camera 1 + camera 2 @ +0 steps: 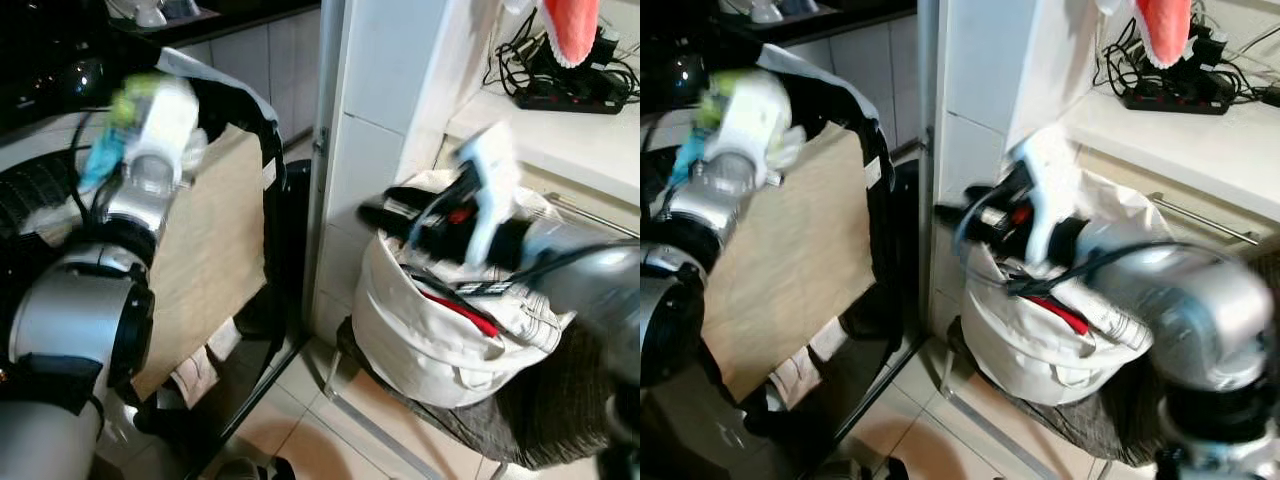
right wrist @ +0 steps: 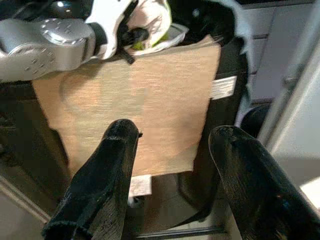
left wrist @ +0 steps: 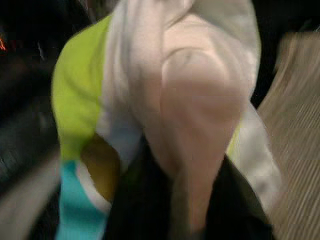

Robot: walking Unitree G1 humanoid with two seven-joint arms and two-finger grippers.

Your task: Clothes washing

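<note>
Left eye view: the left gripper point(image 1: 150, 110), raised beside a tan cardboard sheet against a dark frame, carries a bunched garment point(image 1: 120, 125) of white, lime and turquoise; the right gripper point(image 1: 385, 215) hangs above a white laundry bag point(image 1: 420, 340) holding more clothes, including a red item point(image 1: 460, 310). Right eye view: same arrangement, blurred; a power strip point(image 1: 1175, 95) lies on the counter point(image 1: 1160, 135). Left wrist view: the fingers are closed around the garment's folds. Right wrist view: the right fingers point(image 2: 107, 170) stand wide apart, empty. Judged progress: early, with one garment lifted and the bag yet to be emptied.
</note>
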